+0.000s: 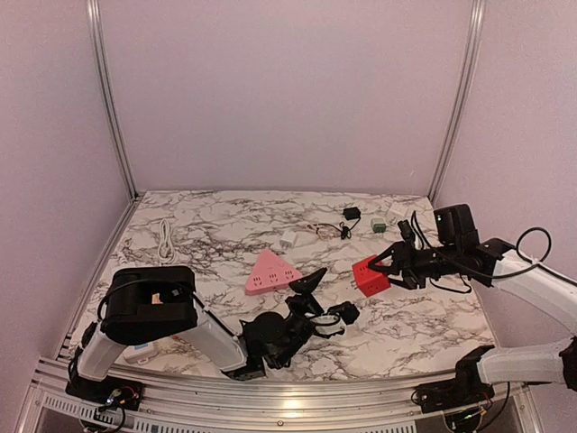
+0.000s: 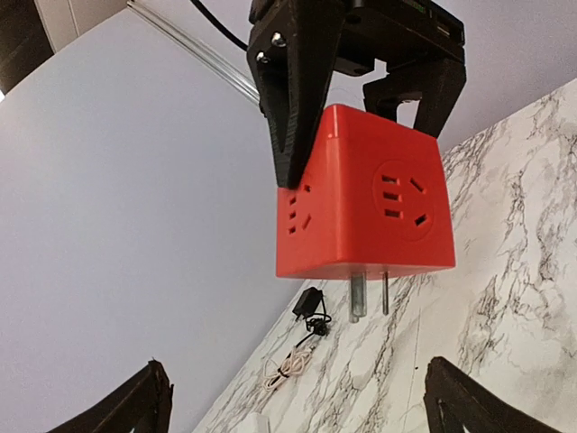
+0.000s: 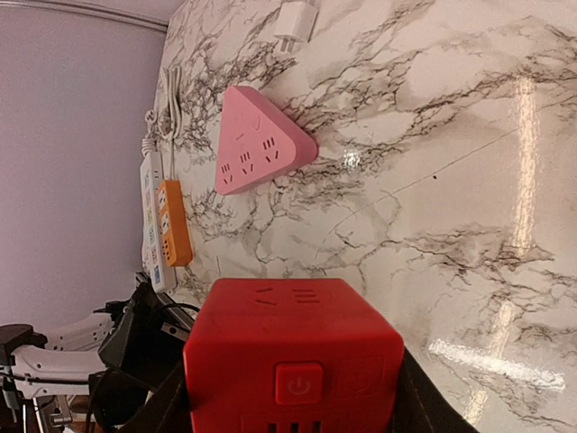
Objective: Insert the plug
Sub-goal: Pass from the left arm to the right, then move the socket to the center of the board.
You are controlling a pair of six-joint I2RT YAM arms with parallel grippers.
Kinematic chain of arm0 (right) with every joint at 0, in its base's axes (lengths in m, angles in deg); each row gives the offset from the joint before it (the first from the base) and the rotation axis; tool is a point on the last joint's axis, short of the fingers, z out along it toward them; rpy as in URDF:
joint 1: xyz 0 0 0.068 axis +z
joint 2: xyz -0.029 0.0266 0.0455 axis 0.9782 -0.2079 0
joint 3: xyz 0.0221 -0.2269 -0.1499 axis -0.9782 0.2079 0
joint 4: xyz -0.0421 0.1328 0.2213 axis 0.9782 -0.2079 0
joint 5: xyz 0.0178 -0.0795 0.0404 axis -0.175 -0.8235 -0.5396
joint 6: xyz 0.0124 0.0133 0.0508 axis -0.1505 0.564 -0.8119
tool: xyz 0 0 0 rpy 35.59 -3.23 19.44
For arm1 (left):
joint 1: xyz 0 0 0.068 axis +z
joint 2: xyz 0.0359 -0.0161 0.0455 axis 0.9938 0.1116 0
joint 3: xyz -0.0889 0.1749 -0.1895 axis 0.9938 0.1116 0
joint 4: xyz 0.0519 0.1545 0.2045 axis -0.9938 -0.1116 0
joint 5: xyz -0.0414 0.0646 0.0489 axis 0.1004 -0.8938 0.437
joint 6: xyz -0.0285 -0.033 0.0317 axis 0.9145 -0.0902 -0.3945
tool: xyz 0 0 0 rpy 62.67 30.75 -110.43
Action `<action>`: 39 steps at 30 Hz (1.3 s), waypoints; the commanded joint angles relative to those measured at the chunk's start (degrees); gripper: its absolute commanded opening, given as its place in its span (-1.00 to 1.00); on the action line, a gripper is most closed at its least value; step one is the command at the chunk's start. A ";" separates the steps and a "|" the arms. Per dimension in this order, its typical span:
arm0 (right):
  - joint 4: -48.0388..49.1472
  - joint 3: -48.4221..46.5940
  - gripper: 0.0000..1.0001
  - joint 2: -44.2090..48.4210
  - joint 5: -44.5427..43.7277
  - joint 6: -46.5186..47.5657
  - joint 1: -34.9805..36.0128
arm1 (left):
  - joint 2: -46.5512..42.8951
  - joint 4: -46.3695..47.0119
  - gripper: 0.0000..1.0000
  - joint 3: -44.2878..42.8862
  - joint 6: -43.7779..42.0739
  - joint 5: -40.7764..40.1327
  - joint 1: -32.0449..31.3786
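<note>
The plug is a red cube (image 1: 370,276) with sockets on its faces and two metal prongs (image 2: 356,298) pointing down. My right gripper (image 1: 386,264) is shut on it and holds it well above the marble table, right of centre. In the right wrist view the cube (image 3: 293,352) fills the space between the fingers, its power button facing the camera. My left gripper (image 1: 329,299) stands open and empty left of the cube, looking at it; its black fingertips (image 2: 149,401) sit at the bottom of the left wrist view. A pink triangular socket block (image 1: 272,271) lies flat on the table to the left.
An orange and white power strip (image 3: 169,221) lies near the left arm's base. A white cable (image 1: 165,239) lies at the far left. A white adapter (image 3: 297,23), a black charger (image 1: 352,214) with a coiled lead, and a small green item (image 1: 379,225) sit at the back.
</note>
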 commanded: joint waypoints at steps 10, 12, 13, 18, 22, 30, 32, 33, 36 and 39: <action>-2.55 -8.48 -0.72 -2.15 -13.15 10.51 -1.42 | -20.28 -32.14 0.98 4.22 45.22 11.92 10.21; -2.55 -8.53 -0.72 -1.98 -14.95 10.90 -1.42 | -22.22 -36.94 0.98 3.85 51.08 14.64 13.20; -2.58 -8.49 -0.73 -1.85 -15.92 10.96 -1.46 | -23.08 -41.08 0.98 3.11 54.49 16.37 14.88; -1.64 -8.16 -0.76 -0.58 -18.27 11.15 -1.45 | -25.59 -51.28 0.98 0.67 68.06 27.03 23.45; -0.81 -8.07 -0.77 -0.11 -19.23 11.66 -1.45 | -26.37 -55.23 0.98 -0.08 72.95 29.73 28.45; 1.17 -6.62 -0.77 0.41 -19.37 11.46 -1.43 | -21.03 -65.61 0.98 -6.87 84.41 36.16 37.20; 1.48 -6.20 -0.77 0.55 -19.28 11.23 -1.45 | -18.56 -69.19 0.97 -9.60 85.56 36.55 38.05; 1.57 -5.99 -0.77 0.59 -19.27 11.12 -1.42 | -17.58 -70.50 0.97 -10.77 85.61 36.25 38.17; 1.82 -5.10 -0.77 1.03 -19.19 10.82 -1.46 | -14.86 -74.04 0.92 -13.73 86.13 35.23 38.44; 2.09 -4.32 -0.76 1.59 -19.25 10.54 -1.41 | -12.30 -78.00 0.85 -16.44 86.74 33.99 38.61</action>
